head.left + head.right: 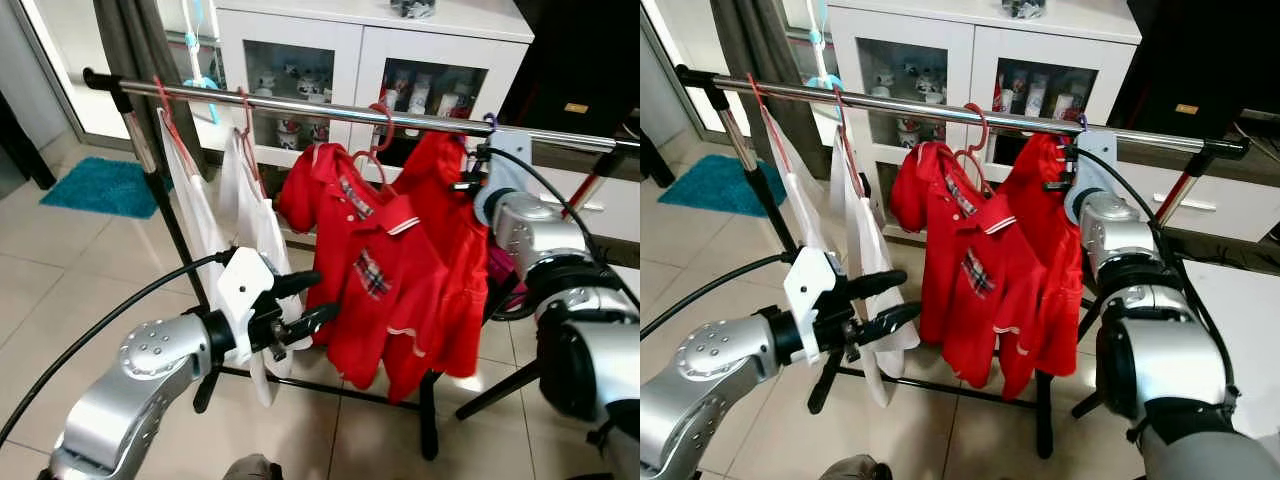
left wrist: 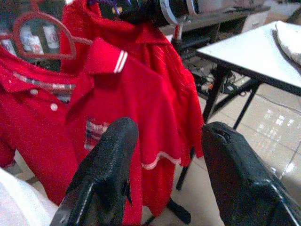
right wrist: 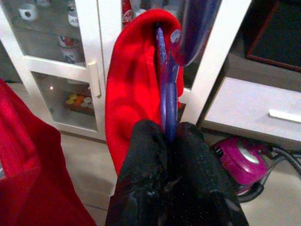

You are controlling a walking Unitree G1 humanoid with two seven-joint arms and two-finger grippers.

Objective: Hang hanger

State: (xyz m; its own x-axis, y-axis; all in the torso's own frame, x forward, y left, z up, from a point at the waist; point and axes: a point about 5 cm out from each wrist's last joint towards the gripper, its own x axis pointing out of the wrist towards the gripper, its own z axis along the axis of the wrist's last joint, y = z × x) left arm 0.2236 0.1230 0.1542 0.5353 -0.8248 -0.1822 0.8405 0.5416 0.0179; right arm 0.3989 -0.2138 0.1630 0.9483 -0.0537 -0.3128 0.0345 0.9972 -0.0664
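Observation:
A silver rail [image 1: 300, 105] runs across the clothes rack. Two white garments [image 1: 250, 215] hang at its left on red hangers, and a red polo shirt [image 1: 365, 250] hangs in the middle on a red hanger [image 1: 380, 130]. To its right is a second red garment [image 1: 450, 240] on a purple hanger [image 3: 165, 70], whose hook [image 1: 490, 122] is at the rail. My right gripper [image 3: 167, 136] is shut on this hanger's neck just below the rail. My left gripper [image 1: 305, 300] is open and holds nothing, low in front of the white garments.
A white cabinet [image 1: 350, 50] with glass doors stands behind the rack. A teal mat [image 1: 100, 185] lies on the tiled floor at the left. A white table [image 2: 254, 52] stands to the right, with a magenta appliance [image 3: 237, 160] below the rail's right end.

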